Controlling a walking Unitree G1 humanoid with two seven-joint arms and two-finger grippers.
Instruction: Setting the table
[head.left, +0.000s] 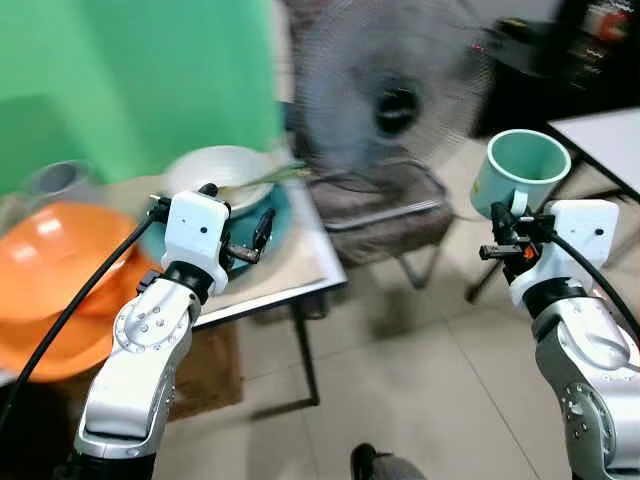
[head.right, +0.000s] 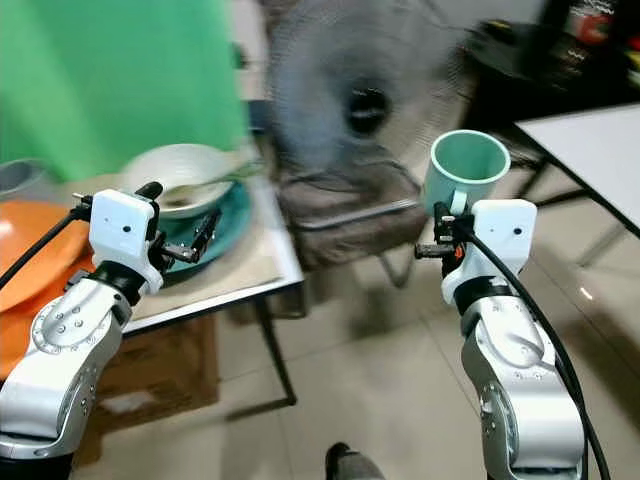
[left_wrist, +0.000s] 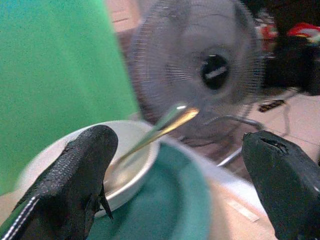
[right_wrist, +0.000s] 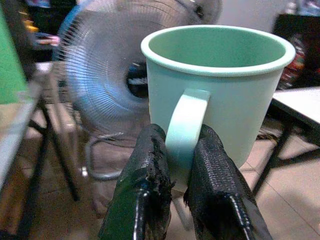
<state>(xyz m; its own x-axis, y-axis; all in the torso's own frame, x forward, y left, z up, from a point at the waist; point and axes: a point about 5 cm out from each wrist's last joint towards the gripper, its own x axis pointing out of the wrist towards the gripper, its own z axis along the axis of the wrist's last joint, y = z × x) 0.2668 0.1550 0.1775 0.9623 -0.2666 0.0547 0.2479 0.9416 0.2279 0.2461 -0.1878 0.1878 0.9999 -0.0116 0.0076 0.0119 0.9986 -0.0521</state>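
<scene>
My right claw (head.left: 510, 232) pinches the handle of a mint-green mug (head.left: 520, 170), held upright in the air at the right of the frame, off the table (head.left: 300, 265). My left claw (left_wrist: 182, 185) gapes wide at left, just over the white bowl (head.left: 220, 175) with its spoon (head.left: 262, 178), on a teal plate (head.left: 275, 225).

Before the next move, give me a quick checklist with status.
1. Right gripper shut on mug handle: ok.
2. Mug upright, mouth up: ok.
3. Mug contents: looks empty, ok.
4. Left gripper open, holding nothing: ok.
5. Spoon resting in white bowl on teal plate: ok.
6. Free spot for mug on white table: ok.
</scene>
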